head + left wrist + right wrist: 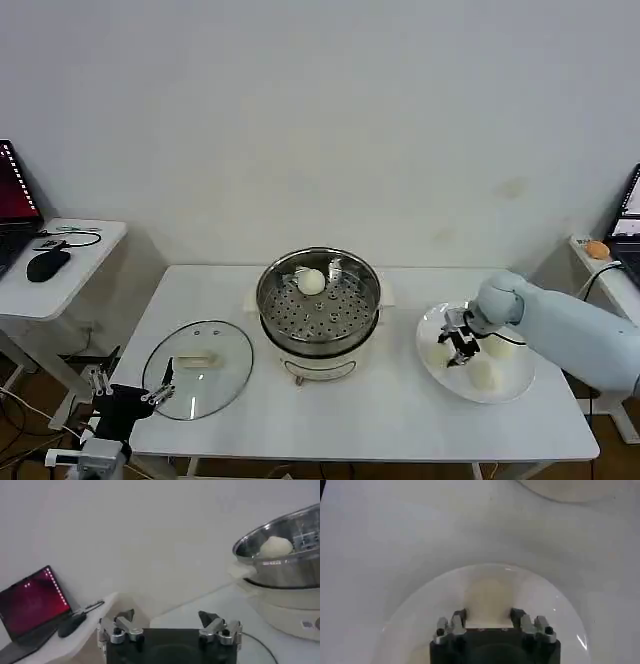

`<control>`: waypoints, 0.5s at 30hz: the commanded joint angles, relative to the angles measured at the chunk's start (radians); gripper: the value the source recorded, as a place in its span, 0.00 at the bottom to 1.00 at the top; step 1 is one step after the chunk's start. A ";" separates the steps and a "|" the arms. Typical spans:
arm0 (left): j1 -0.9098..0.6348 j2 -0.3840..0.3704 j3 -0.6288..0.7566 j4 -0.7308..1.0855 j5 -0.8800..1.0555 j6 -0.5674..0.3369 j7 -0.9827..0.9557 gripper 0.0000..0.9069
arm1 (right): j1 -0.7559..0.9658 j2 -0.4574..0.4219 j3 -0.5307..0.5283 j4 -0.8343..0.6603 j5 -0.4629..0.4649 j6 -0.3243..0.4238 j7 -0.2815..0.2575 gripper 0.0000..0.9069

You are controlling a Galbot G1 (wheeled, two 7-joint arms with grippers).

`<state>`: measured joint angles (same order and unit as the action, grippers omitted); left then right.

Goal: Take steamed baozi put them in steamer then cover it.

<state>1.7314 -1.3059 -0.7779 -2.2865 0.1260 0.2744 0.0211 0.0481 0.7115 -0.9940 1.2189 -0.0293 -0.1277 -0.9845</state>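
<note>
— Step in hand? The second bun, I judge. The right claw (459, 347) is down on the plate (505, 388) by the table's right edge, its fingers (459, 616) spread on either side of a bun (489, 596) and not yet pressed against it.

— So what does the next move call for?

— Closing softly on that bun, since the dough looks as if it would dent, then lifting clear of the plate and carrying it over the steamer (319, 298) rim at mid-table.

— Count the buns.

— Four. One (312, 282) lies in the steamer, near its far wall; three are on the plate: the one (441, 354) at the claw, one (482, 373) towards the near edge, one (500, 346) partly hidden by the arm.

— And the rest?

— One steamer, one plate, one lid (198, 368). The lid lies flat on the table near the front-left corner, handle up, well apart from the steamer.

— The left arm?

— Parked. The left claw (125, 391) hangs off the table's left edge beside the lid, fingers spread, holding nothing. Covering comes last, and that claw is the nearer one for it.
</note>
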 commanded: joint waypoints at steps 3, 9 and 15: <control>-0.001 0.000 0.002 -0.005 0.000 0.000 -0.001 1.00 | 0.030 -0.022 0.008 0.021 0.019 -0.008 0.000 0.60; -0.003 0.001 0.006 -0.008 0.000 0.000 -0.002 1.00 | 0.150 -0.073 -0.023 0.077 0.086 -0.027 -0.017 0.61; -0.017 0.009 0.010 -0.001 -0.001 0.001 -0.002 1.00 | 0.364 -0.093 -0.121 0.102 0.142 -0.067 -0.004 0.62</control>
<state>1.7241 -1.2996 -0.7702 -2.2946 0.1259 0.2742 0.0194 0.1933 0.6497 -1.0355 1.2861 0.0493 -0.1640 -0.9915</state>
